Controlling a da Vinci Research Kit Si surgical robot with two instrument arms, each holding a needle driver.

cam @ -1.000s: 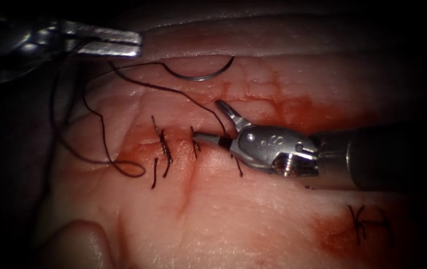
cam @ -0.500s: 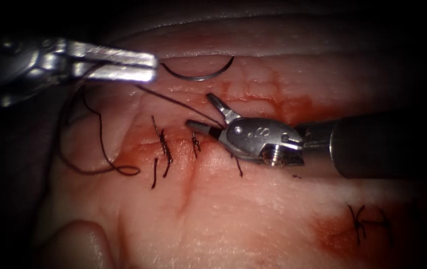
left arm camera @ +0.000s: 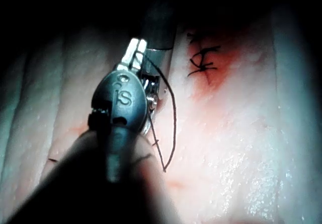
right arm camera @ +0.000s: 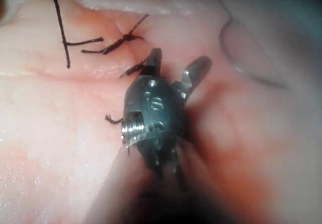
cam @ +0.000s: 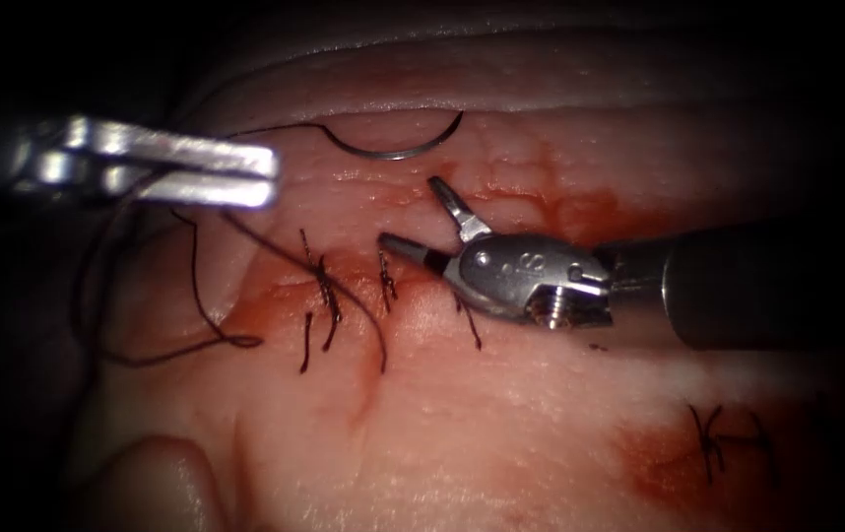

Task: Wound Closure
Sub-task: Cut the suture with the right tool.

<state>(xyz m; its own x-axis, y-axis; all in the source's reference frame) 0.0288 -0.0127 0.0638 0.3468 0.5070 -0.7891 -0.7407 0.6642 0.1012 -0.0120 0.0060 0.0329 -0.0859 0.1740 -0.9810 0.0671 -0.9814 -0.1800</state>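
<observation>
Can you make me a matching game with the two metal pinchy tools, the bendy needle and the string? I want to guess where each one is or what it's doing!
Things:
1. left tool
2. right tool
3. needle
4. thread

States:
A. lies loose on the tissue, above the stitches, held by no tool
B. jaws open, holding nothing, beside the stitched cut
C. jaws shut on the thread
D. dark strand running from shut jaws down across the stitches

Pairs: 1-C, 2-B, 3-A, 4-D
</observation>
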